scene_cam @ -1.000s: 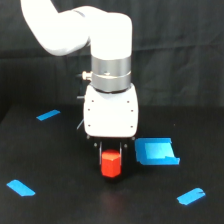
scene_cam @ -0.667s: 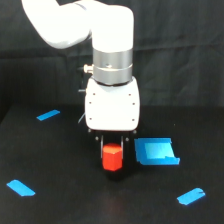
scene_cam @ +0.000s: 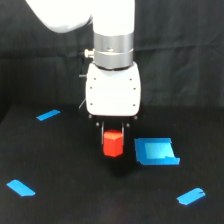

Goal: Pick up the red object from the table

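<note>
The red object (scene_cam: 113, 143) is a small red-orange hexagonal block, held between the dark fingers of my gripper (scene_cam: 113, 137) under the white arm head. The gripper is shut on it. The block hangs a little above the black table (scene_cam: 60, 165), with a faint shadow on the surface below it. The fingertips are only partly hidden by the block.
A blue square patch (scene_cam: 156, 151) lies just to the exterior view's right of the block. Blue strips lie at the far left (scene_cam: 48, 115), the near left (scene_cam: 21, 188) and the near right (scene_cam: 191, 196). A black curtain hangs behind the table.
The arm has risen with the red block in its grip; the block now sits higher in the view, off the table surface.
</note>
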